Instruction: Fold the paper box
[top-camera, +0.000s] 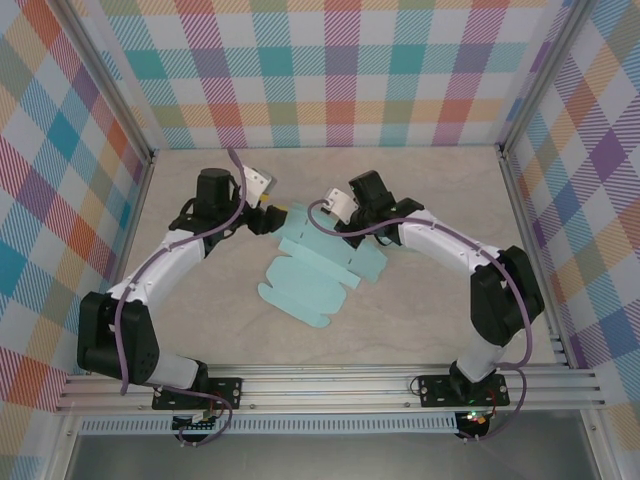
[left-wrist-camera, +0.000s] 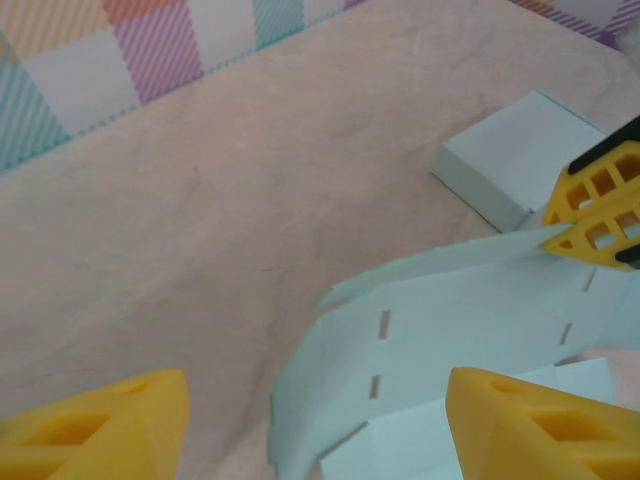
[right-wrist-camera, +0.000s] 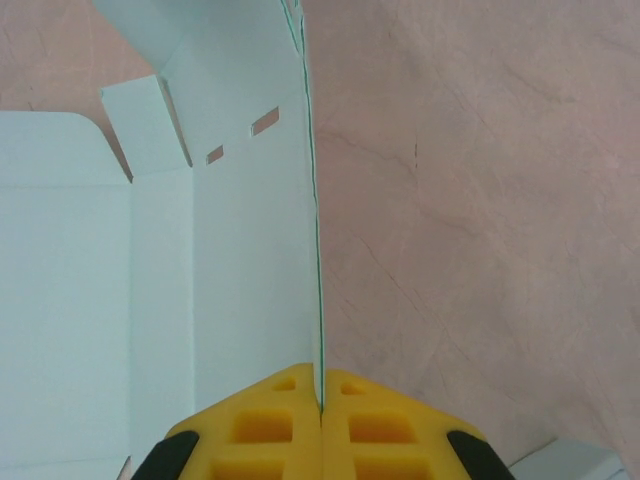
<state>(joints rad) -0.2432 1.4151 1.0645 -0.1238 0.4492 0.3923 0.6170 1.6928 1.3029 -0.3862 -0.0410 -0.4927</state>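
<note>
The paper box (top-camera: 318, 276) is a pale blue-green cut sheet lying mostly flat mid-table, its far panels raised. My right gripper (right-wrist-camera: 321, 405) is shut on the top edge of one upright panel (right-wrist-camera: 250, 250), which runs straight away from the yellow fingers. In the top view the right gripper (top-camera: 325, 228) sits at the sheet's far edge. My left gripper (left-wrist-camera: 315, 430) stands open, its yellow fingers (left-wrist-camera: 100, 430) wide apart over a slotted corner of the sheet (left-wrist-camera: 460, 320), gripping nothing. In the top view the left gripper (top-camera: 280, 214) faces the right one. The right gripper's fingertips (left-wrist-camera: 598, 215) pinch the panel.
A small pale blue boxy piece (left-wrist-camera: 515, 160) lies on the beige table (left-wrist-camera: 200, 220) just beyond the sheet, near the right gripper's fingers. Checked walls (top-camera: 340, 70) close in the back and both sides. Bare tabletop (top-camera: 440, 320) lies to the right of the sheet.
</note>
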